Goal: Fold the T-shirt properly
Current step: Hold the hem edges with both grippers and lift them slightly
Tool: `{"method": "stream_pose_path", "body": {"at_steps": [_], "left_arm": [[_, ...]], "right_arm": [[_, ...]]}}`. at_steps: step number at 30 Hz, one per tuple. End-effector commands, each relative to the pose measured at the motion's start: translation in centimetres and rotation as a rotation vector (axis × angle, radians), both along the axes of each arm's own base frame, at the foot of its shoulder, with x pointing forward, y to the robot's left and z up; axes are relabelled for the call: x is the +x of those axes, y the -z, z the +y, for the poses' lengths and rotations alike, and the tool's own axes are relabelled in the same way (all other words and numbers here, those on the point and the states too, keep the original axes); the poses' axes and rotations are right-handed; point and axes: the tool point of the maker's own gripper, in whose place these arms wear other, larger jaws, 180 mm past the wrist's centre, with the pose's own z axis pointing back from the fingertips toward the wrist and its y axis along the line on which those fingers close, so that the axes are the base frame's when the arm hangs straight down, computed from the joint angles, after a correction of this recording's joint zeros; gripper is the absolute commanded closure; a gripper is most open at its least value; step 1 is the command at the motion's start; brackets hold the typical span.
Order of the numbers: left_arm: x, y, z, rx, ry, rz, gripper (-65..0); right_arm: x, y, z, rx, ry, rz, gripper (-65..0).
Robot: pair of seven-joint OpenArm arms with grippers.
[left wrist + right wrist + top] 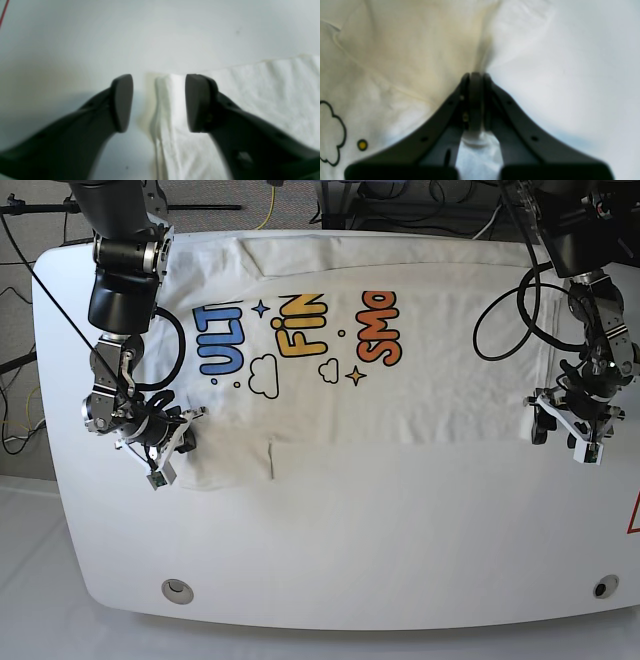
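Bright even overhead light, soft shadows, both wrist views blurred, base view sharp

The base view looks straight down from high above the table [330, 550], covering both arms. Each wrist view sits close behind its jaws, looking forward past them at the surface. All share the T-shirt [400, 400]: its edge lies between the left jaws, its fabric ahead of the right jaws.
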Motion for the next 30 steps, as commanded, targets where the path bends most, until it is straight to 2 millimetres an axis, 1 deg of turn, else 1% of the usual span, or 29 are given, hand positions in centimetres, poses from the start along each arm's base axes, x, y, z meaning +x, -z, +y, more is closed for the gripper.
{"method": "stream_pose_path", "body": {"at_steps": [1, 3, 5, 7, 15, 25, 27, 30], "left_arm": [[1.4, -2.2, 0.8, 0.011, 0.005, -0.076, -45.2], [1.7, -2.1, 1.0, 0.001, 0.005, -0.078, -47.8], [1.9, -1.8, 1.2, -0.014, 0.001, -0.078, -49.0], [2.7, -1.5, 1.5, -0.065, -0.015, -0.087, -50.1], [3.4, -0.9, 2.3, -0.114, -0.051, -0.097, -51.4], [3.6, -0.5, 1.7, -0.13, -0.039, -0.094, -52.9], [3.4, 0.7, 0.4, -0.141, -0.011, -0.059, -52.1], [3.4, 1.1, 0.0, -0.147, -0.005, -0.049, -51.9]], "right_arm": [[1.7, -2.3, -0.5, -0.004, -0.002, -0.072, 0.0], [1.7, -2.3, -0.5, -0.005, -0.003, -0.07, 0.0], [1.7, -2.3, -0.4, -0.003, -0.003, -0.071, 0.0], [1.5, -2.0, -0.3, -0.008, -0.007, -0.062, 0.0], [1.7, -2.2, -0.2, -0.009, -0.011, -0.07, 0.0], [1.7, -2.2, -0.2, -0.02, -0.015, -0.061, 0.0], [1.4, -1.9, -0.1, -0.023, -0.018, -0.053, 0.0], [1.4, -1.9, -0.1, -0.026, -0.02, -0.052, 0.0]]}}
